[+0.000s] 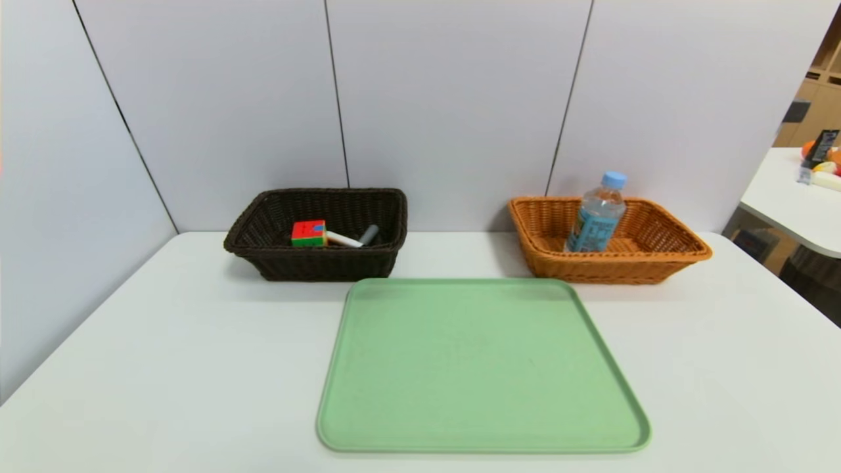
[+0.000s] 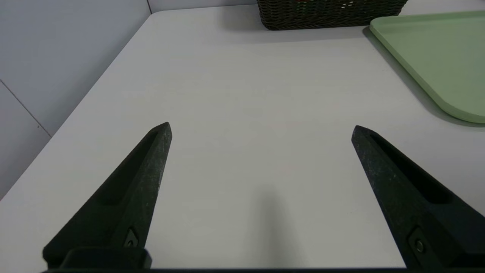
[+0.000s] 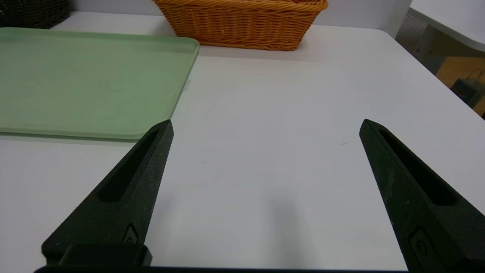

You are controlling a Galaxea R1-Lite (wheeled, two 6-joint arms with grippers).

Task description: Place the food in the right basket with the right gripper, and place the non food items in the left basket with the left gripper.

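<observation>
The flat pale green plastic tray point(image 1: 483, 368) lies bare in the middle of my white bench point(image 1: 164, 368), and I place everything else from it. Beyond the tray's far left corner stands the rectangular dark brown wicker basket point(image 1: 315, 263). Inside it lie the multicoloured puzzle cube point(image 1: 309, 233), a slim white marker point(image 1: 343, 240) just beside the cube, and a grey handle end point(image 1: 369, 234) next to that; whether this handle belongs to the peeler I cannot tell, since the basket wall hides the rest. Beyond the tray's far right corner stands the rectangular orange-tan wicker basket point(image 1: 657, 266) with flared sides, and in it the small clear plastic water bottle point(image 1: 596, 217) with a light blue cap and blue label stands upright.

My left pincer point(image 2: 261, 131) hangs over the bare bench to the left of the tray, its two black fingers spread wide apart with nothing between them. My right pincer point(image 3: 267, 127) hangs over the bare bench to the right of the tray, likewise spread wide and holding nothing.
</observation>
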